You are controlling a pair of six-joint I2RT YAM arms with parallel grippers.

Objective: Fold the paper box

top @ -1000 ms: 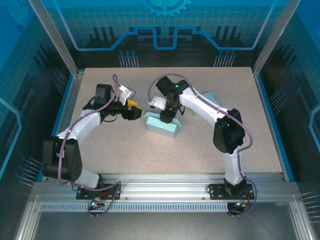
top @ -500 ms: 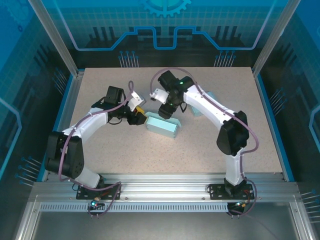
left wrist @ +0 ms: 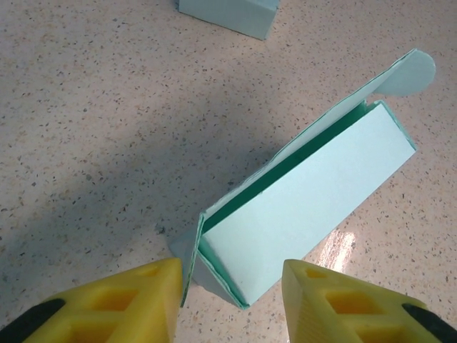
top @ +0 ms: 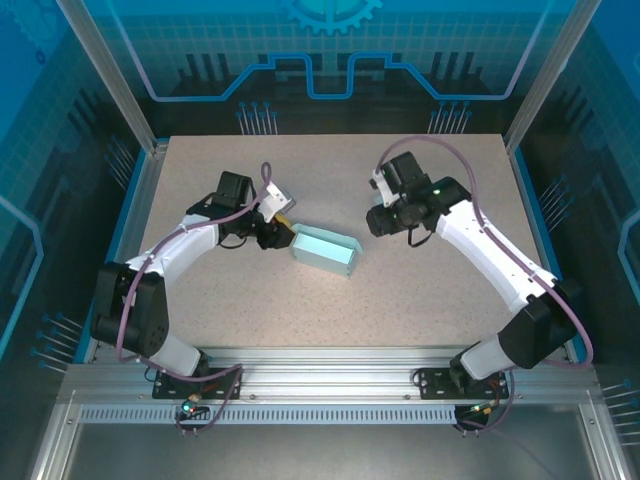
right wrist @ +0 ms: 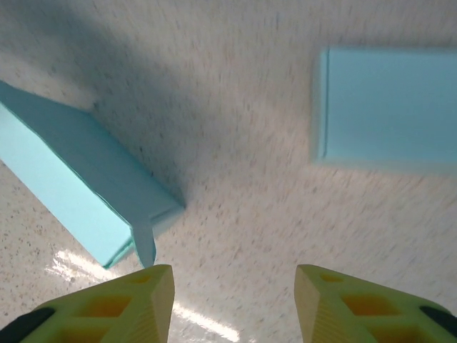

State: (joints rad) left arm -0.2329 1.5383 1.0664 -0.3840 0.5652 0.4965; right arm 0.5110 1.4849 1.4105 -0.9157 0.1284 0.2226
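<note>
- Right gripper has backed off the paper box, jaws apart, empty.
- Left gripper moved in, jaws apart astride the box's near end; end-flap fold likely next.

The table is brightly lit from above; soft shadows and glare patches are seen, and the right wrist view is blurred.

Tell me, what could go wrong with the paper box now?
The left tool straddles one end of the paper box, right beside a loose end flap. Squeezing there might crush the corner or crease the flap the wrong way. The right tool hangs open, apart from the box. Nothing steadies the box, so a push from the left could slide it along the table.
</note>
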